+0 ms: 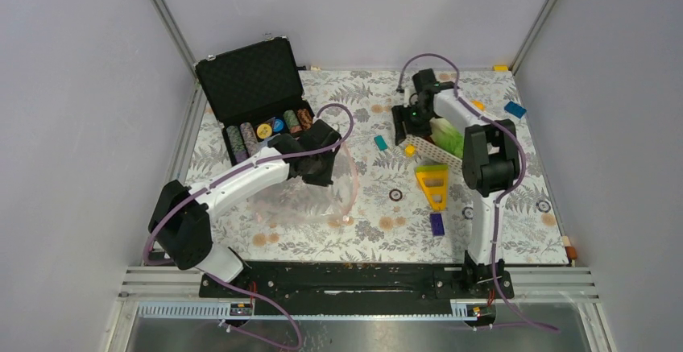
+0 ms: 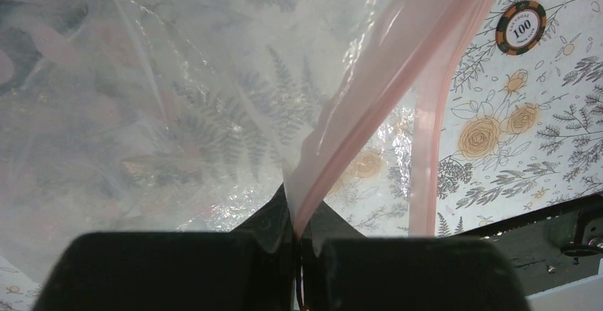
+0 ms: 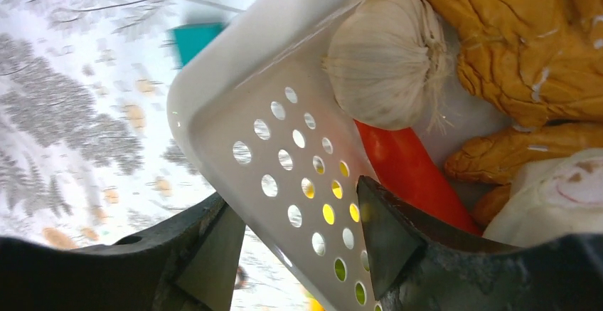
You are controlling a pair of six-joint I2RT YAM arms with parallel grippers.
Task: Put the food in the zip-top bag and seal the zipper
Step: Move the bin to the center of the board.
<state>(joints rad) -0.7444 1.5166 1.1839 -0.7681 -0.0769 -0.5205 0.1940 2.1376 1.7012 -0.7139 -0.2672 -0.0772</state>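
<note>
Your left gripper (image 2: 295, 247) pinches the clear, floppy, pink-dotted zip-top bag (image 2: 178, 112) by its pink zipper strip (image 2: 370, 104). The film is likely light and slippery, so it is best held there. Your right gripper (image 3: 299, 247) straddles the white perforated basket (image 3: 284, 147) of toy food (image 3: 387, 55); clamping unclear.

A robotics lab test cell: plain pale wall panels (image 1: 80, 86) and aluminium posts (image 1: 163, 14) enclose a floral-clothed worktop (image 1: 362, 231); a left arm (image 1: 242, 176) and right arm (image 1: 482, 215) are bolted to a black rail (image 1: 346, 279).

Floral table (image 1: 366, 235) carries chip case (image 1: 251, 86), basket (image 1: 427, 150), blocks (image 1: 432, 184), zip-top bag (image 1: 320, 201).
</note>
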